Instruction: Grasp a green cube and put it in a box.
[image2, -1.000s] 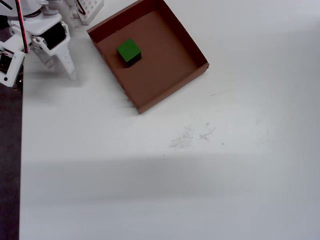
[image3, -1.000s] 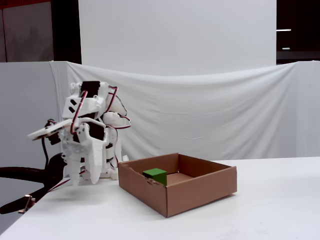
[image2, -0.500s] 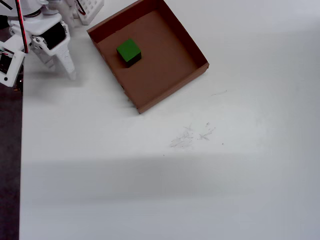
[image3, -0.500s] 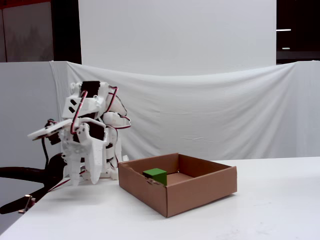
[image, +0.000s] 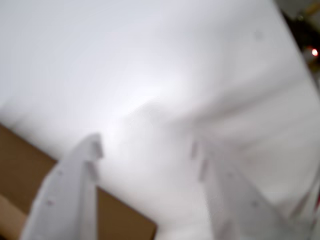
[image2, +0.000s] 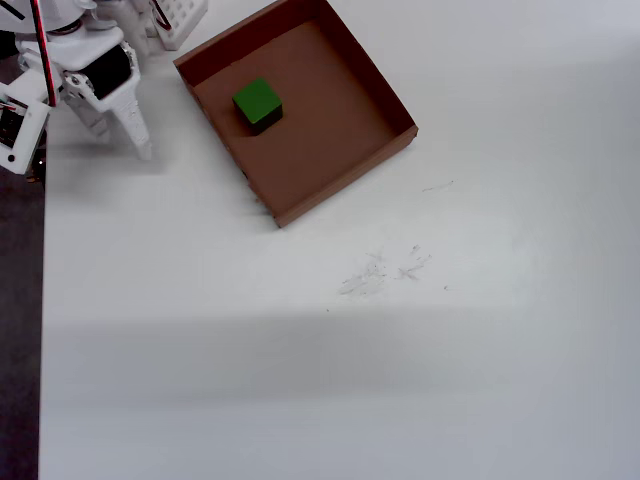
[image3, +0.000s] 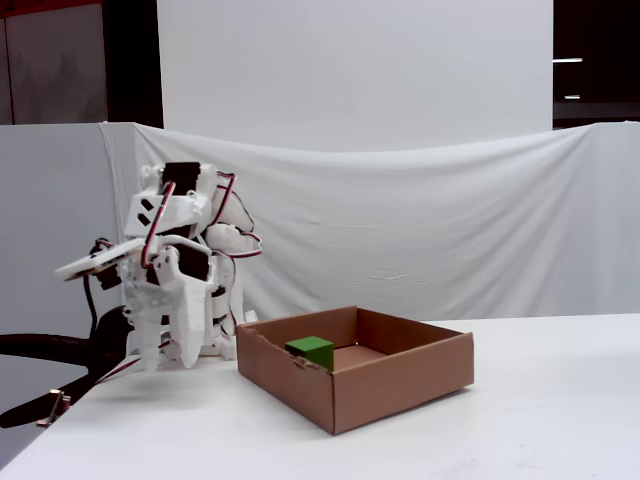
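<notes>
The green cube lies on the floor of the brown cardboard box, near its left wall in the overhead view. In the fixed view the cube shows just above the box's front wall. My white gripper hangs to the left of the box, apart from it and pointing down at the table. The blurred wrist view shows my gripper open, with white table and part of the box between its fingers. A corner of the box sits at the lower left there.
A white gridded block stands by the arm's base at the top left of the overhead view. The table's left edge runs close under the arm. Faint scuff marks lie on the white tabletop below the box.
The gripper has stayed where it was. Cube and box have not moved.
</notes>
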